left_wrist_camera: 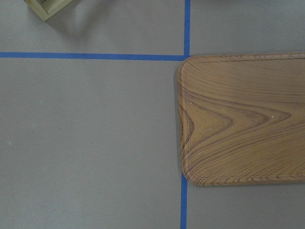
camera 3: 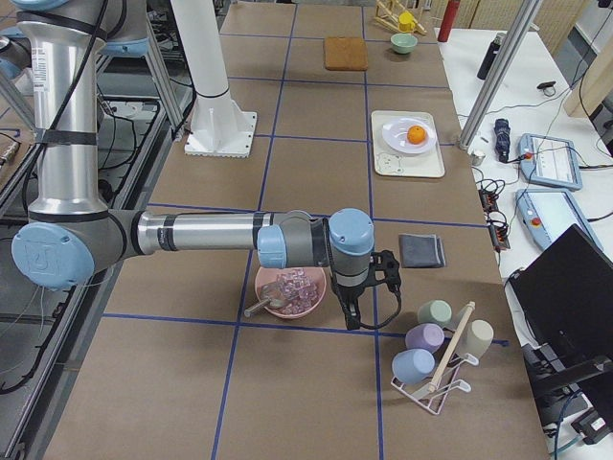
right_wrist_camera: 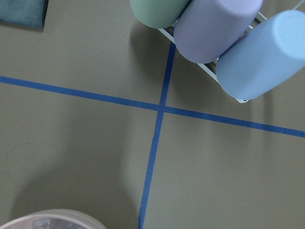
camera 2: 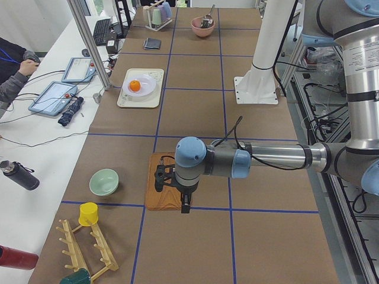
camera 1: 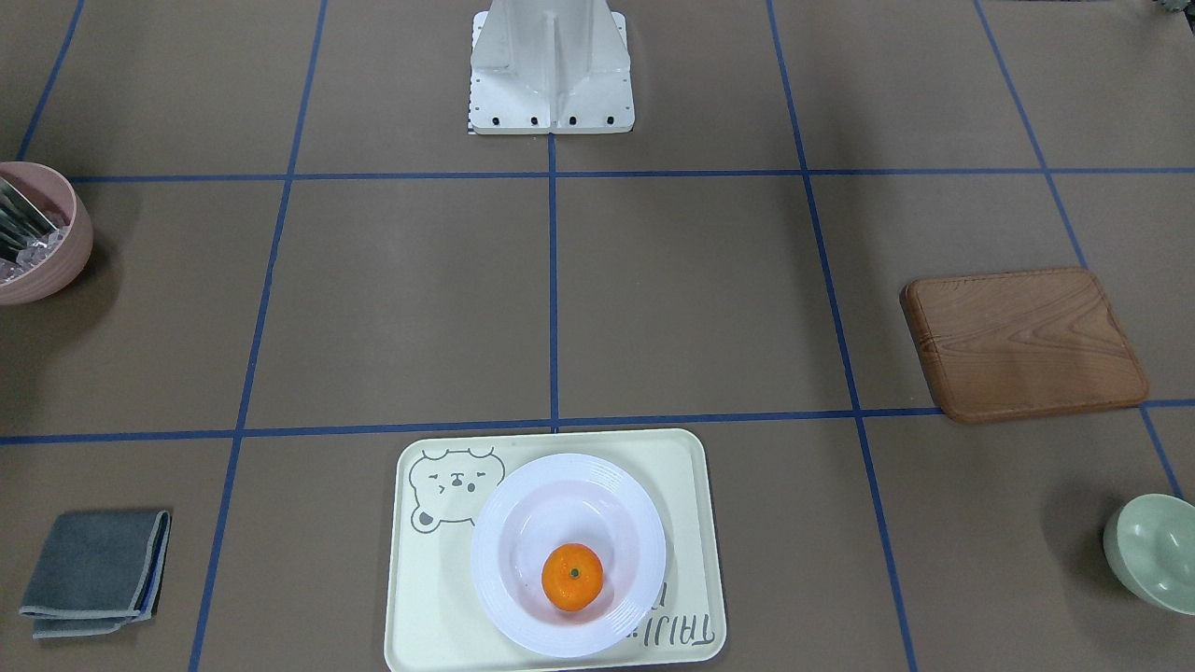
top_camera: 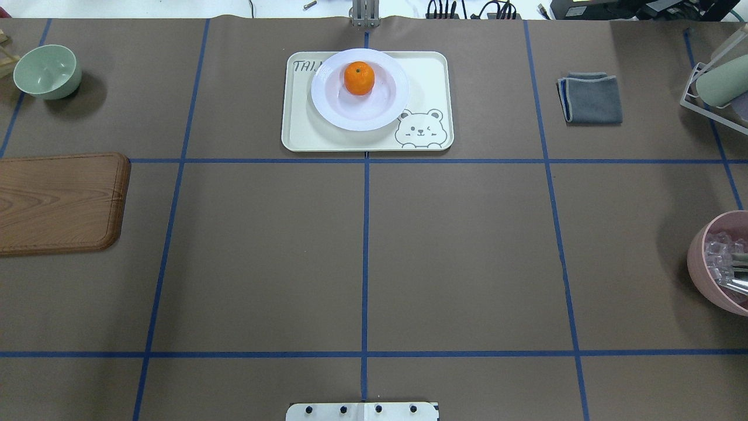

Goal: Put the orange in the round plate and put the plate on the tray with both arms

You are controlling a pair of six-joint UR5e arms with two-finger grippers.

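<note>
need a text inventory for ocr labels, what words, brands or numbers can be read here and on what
"TAIJI": printed on the tray, in the corner beside the round plate.
Second line beside it: mostly covered by the plate's rim, not readable.
Printed labels on the left arm and the right arm: too small to read.
No other readable text.

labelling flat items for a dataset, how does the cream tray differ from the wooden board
The tray is pale cream with a bear drawing; the wooden board is brown with grain. The tray holds the round plate with the orange in it; the wooden board is bare. Both are flat rounded-corner rectangles on the table.
</note>
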